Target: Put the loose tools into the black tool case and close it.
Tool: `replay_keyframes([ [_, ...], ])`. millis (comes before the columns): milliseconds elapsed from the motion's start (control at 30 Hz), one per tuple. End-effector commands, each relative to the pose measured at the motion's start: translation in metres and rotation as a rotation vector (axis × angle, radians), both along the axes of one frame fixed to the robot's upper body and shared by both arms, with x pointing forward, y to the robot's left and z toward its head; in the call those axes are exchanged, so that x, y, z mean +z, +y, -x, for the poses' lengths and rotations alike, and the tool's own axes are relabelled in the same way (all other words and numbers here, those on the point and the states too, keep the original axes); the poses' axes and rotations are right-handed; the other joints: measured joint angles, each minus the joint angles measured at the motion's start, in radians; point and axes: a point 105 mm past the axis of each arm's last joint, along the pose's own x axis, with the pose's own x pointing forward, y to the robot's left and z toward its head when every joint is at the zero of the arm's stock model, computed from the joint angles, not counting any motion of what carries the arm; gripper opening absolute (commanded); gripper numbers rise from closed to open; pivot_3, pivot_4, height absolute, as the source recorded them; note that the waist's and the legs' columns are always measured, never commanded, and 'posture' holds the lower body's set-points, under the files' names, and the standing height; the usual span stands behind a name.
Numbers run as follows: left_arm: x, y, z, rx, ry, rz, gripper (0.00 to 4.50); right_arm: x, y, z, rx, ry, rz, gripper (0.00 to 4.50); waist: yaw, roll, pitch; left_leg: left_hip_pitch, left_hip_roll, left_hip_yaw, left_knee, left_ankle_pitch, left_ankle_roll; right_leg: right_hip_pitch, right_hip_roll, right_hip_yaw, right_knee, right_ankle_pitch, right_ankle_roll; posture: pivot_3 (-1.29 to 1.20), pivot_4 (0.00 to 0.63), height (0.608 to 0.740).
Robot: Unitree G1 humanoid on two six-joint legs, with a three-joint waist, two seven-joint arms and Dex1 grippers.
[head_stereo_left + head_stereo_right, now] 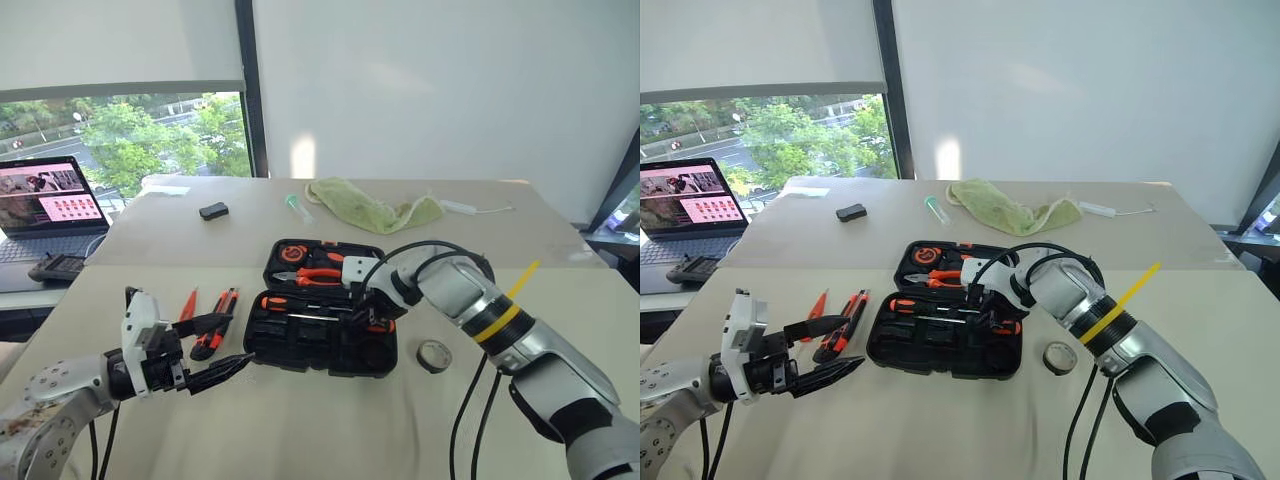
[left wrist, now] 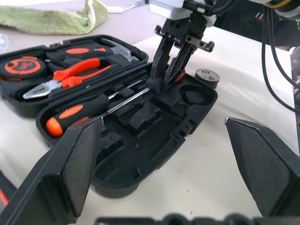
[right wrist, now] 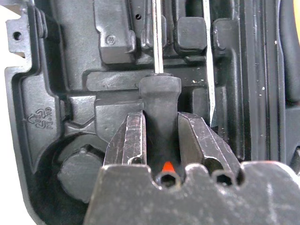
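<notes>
R tool [image 3: 161,140] grips screwdriver handle [image 3: 161,101]; head view hides grip.

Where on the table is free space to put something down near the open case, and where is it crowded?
Bare tabletop lies in front of the open black plastic tool case, and more between the case and the green cloth. It is crowded on the case's left, where the red pen-like screwdriver and black-and-orange utility knife lie.
</notes>
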Motion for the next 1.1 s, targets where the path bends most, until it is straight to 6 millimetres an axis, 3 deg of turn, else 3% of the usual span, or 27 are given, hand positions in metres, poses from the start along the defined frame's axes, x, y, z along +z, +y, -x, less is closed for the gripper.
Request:
replay_keyframes([
  [33, 0.008, -0.009, 0.003, -0.023, -0.024, -0.007, 4.5, -0.017, -0.012, -0.004, -0.043, 0.017, 0.045, 0.65, 0.0, 0.0, 0.0, 0.0, 0.0, 0.0, 0.0, 0.0, 0.0, 0.0, 0.0, 0.0, 0.0, 0.0, 0.0, 0.0, 0.15, 0.74],
  [200, 0.012, -0.015, 0.002, -0.022, -0.026, -0.009, 4.5, -0.019, -0.014, -0.004, -0.015, 0.011, 0.068, 0.65, 0.001, 0.0, 0.0, 0.001, 0.0, 0.0, 0.0, 0.0, 0.001, 0.0, 0.0, 0.0, 0.003, 0.0, -0.001, 0.0, 0.15, 0.74],
  [267, 0.012, -0.018, 0.002, -0.024, -0.024, -0.01, 4.5, -0.023, -0.015, -0.004, 0.0, 0.006, 0.081, 1.65, 0.002, 0.0, 0.0, 0.002, 0.0, 0.0, 0.0, 0.0, 0.001, 0.0, 0.0, 0.0, 0.003, 0.0, -0.001, 0.0, 0.15, 0.74],
  [367, 0.013, -0.02, 0.002, -0.023, -0.022, -0.011, 4.5, -0.021, -0.015, -0.006, -0.02, -0.012, 0.059, 2.64, 0.003, 0.0, 0.0, 0.001, 0.0, -0.001, 0.0, 0.0, 0.0, 0.0, 0.001, -0.001, 0.003, -0.001, -0.001, 0.0, 0.15, 0.74],
  [567, 0.013, -0.017, 0.002, -0.009, -0.018, -0.012, 4.5, 0.014, -0.014, 0.006, 0.003, -0.034, -0.054, 2.64, 0.008, 0.0, 0.0, -0.001, 0.0, -0.002, 0.0, 0.001, 0.0, -0.001, 0.003, -0.002, 0.003, -0.001, -0.002, 0.0, 0.15, 0.74],
  [700, 0.013, -0.013, -0.001, 0.006, -0.023, -0.009, 4.5, 0.039, -0.01, 0.017, -0.033, -0.058, -0.278, 1.54, 0.005, 0.0, 0.001, -0.003, 0.0, -0.002, 0.0, 0.001, -0.001, -0.002, 0.001, -0.003, 0.001, -0.001, -0.002, 0.0, 0.15, 0.74],
  [833, 0.01, -0.009, -0.001, 0.018, -0.021, -0.007, 4.5, 0.044, -0.009, 0.021, -0.094, -0.104, -0.45, 0.12, 0.002, 0.001, 0.001, -0.003, 0.0, -0.002, 0.0, 0.0, 0.0, -0.003, -0.001, -0.004, 0.002, -0.001, -0.002, 0.0, 0.15, 0.74],
  [1000, 0.005, -0.004, 0.0, 0.042, -0.019, -0.008, 4.5, 0.033, -0.013, 0.006, -0.35, -0.266, -0.621, 0.03, 0.002, 0.001, 0.001, -0.002, 0.0, -0.003, -0.004, 0.001, -0.001, -0.002, -0.002, -0.005, 0.002, -0.002, -0.003, 0.0, 0.15, 0.74],
  [1100, 0.002, -0.001, 0.0, 0.05, -0.018, -0.009, 4.5, 0.016, -0.008, 0.004, -0.427, -0.339, -0.627, 0.03, 0.002, 0.001, 0.001, -0.002, -0.001, -0.002, -0.005, 0.005, -0.008, -0.003, -0.002, -0.005, 0.002, -0.002, -0.003, 0.0, 0.15, 0.74],
])
